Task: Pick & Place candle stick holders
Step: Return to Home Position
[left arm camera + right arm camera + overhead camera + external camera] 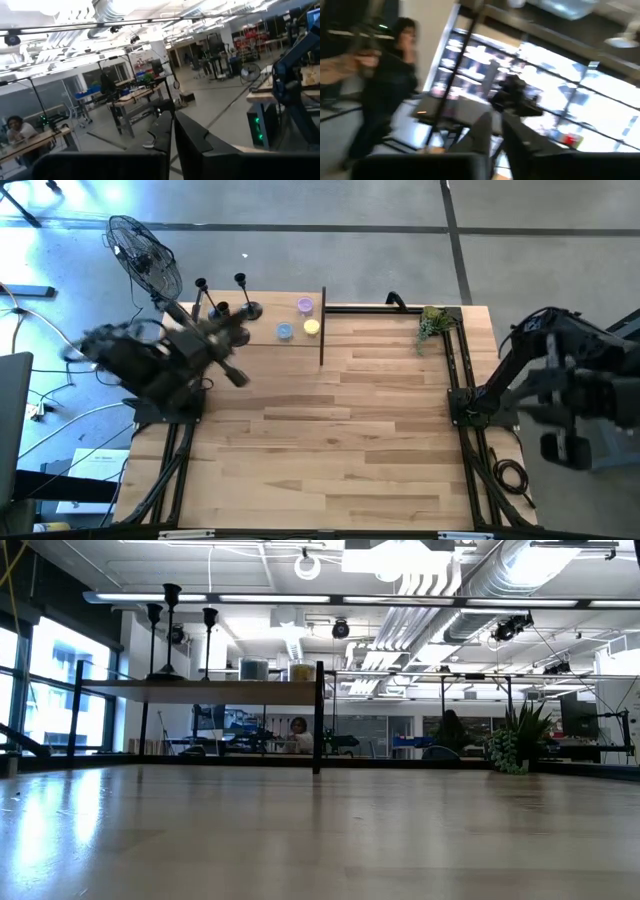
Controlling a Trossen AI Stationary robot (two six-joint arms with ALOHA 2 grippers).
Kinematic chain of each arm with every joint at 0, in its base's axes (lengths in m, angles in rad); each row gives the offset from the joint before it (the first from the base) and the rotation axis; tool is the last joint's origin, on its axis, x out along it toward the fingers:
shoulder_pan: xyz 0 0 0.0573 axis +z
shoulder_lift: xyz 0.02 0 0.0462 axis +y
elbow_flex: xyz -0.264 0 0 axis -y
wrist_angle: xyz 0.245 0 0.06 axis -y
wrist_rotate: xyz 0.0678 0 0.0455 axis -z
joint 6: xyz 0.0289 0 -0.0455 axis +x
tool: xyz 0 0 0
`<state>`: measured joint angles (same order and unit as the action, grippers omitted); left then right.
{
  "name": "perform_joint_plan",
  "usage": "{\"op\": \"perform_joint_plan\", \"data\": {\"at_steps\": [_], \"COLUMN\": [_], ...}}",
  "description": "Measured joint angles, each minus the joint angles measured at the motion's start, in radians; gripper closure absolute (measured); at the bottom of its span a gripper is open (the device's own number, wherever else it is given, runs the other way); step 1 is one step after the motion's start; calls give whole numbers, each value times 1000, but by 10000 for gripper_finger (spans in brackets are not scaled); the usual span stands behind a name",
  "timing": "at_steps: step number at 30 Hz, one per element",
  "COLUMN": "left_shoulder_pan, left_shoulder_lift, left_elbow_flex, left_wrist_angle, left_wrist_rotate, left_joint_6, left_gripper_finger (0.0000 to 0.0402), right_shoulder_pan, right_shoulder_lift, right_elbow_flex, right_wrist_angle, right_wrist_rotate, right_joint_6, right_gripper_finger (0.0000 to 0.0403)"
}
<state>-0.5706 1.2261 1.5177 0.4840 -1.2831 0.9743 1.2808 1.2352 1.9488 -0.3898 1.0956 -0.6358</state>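
Light, stiff, tip-prone candle stick holders [172, 635], best pinched mid-stem, line the shelf's [230, 687] left end while left gripper [173, 121] and right gripper [496, 123] hover closed and empty.

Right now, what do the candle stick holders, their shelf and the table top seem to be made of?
The candle stick holders look like matte black metal: thin stems, no gleam. The shelf seems a light wooden board on thin black legs, likely metal. The table top is pale wood planks with visible grain, lightly glossy: it reflects light in the low view.
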Motion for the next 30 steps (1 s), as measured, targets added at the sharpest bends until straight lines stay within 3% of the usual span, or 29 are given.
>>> {"op": "perform_joint_plan", "data": {"at_steps": [2, 6, 8, 11, 14, 17, 20, 25, 30], "left_shoulder_pan": [-16, -61, -101, -167, -233, -257, -256, -261, -262], "left_shoulder_lift": [-30, -110, -167, -267, -397, -526, -618, -682, -794], "left_elbow_flex": [55, 159, 199, 226, 216, 202, 131, -115, -342], "left_wrist_angle": [-114, -344, -469, -667, -950, -1305, -1533, -1515, -1442], "left_wrist_rotate": [-14, -49, -66, -98, -55, 135, 270, 349, 496], "left_joint_6": [-9, -24, -74, -231, -520, -908, -1205, -1216, -1261], "left_gripper_finger": [386, 396, 395, 400, 400, 400, 401, 401, 401], "right_shoulder_pan": [0, 7, 19, 51, 80, 108, 128, 129, 129], "right_shoulder_lift": [-10, -43, -76, -144, -225, -305, -356, -366, -400], "right_elbow_flex": [0, 0, 1, 6, 7, 10, 7, -79, -295], "right_wrist_angle": [82, 256, 285, 273, 176, -66, -390, -769, -919], "right_wrist_rotate": [64, 216, 235, 237, 256, 282, 190, 173, 175], "right_joint_6": [-87, -284, -345, -341, -292, -116, 174, 619, 998], "right_gripper_finger": [390, 394, 400, 400, 401, 402, 402, 402, 403]}}
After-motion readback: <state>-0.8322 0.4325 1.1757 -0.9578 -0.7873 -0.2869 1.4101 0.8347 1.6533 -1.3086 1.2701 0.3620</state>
